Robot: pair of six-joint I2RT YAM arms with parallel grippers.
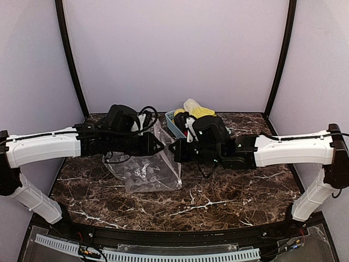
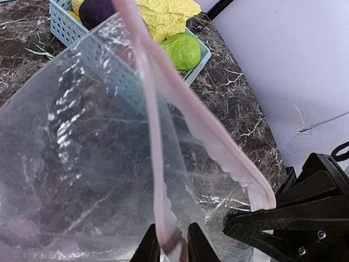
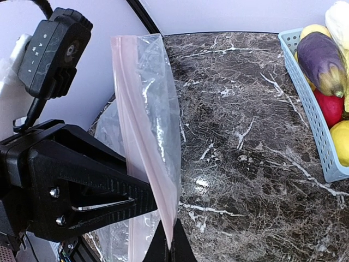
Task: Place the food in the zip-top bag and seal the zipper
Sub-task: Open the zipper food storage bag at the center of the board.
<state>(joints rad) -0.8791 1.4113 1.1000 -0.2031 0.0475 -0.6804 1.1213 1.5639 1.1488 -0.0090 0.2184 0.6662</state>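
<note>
The right end effector (image 3: 169,246) pinches the one zip-top bag (image 1: 147,166) by its zipper (image 2: 158,164), and the left end effector is closing on the bag's edge. One blue basket (image 3: 311,120) of toy produce sits on the dark marbled table (image 1: 218,202), with lilac walls (image 1: 174,49) around.

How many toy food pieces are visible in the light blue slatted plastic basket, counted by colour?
Yellow leafy cabbage: 1
Dark purple eggplant: 1
Green fruit: 1
Red fruit: 1
Smooth yellow fruits: 2
Total visible: 6. Others may lie hidden lower in the light blue slatted plastic basket.
</note>
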